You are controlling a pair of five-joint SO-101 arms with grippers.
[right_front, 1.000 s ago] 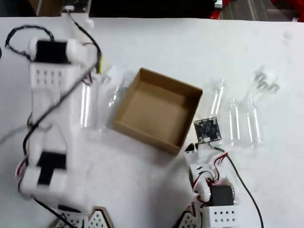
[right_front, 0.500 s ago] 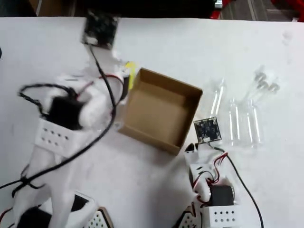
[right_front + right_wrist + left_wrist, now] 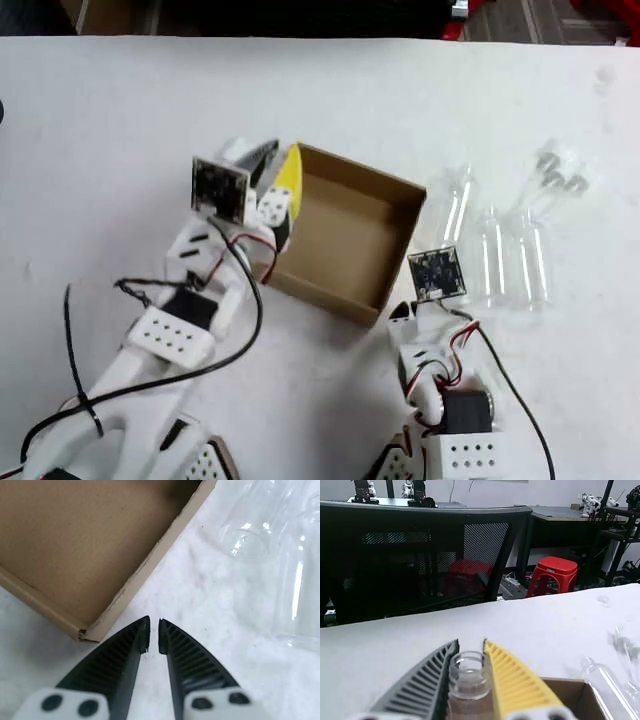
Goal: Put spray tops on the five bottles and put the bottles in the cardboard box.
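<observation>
My left gripper [image 3: 470,645] is shut on the neck of a clear bottle [image 3: 469,681] whose mouth is open, with no spray top on it. From above, the left gripper [image 3: 277,172] sits at the left wall of the cardboard box [image 3: 345,205]. Three more clear bottles [image 3: 492,258] lie right of the box, with small clear spray tops [image 3: 556,172] beyond them. My right gripper [image 3: 153,629] is shut and holds nothing, just off the box's near right corner [image 3: 92,630]. Two of the lying bottles [image 3: 246,539] are close to it.
The box [image 3: 75,540] has nothing showing on its floor. The right arm's base [image 3: 448,420] stands at the front edge, the left arm's body [image 3: 175,335] crosses the front left. A chair and a red stool [image 3: 552,575] stand behind the table.
The left arm has swung from the table's far left over to the box's left wall, its gripper now at the rim. The right arm has kept still.
</observation>
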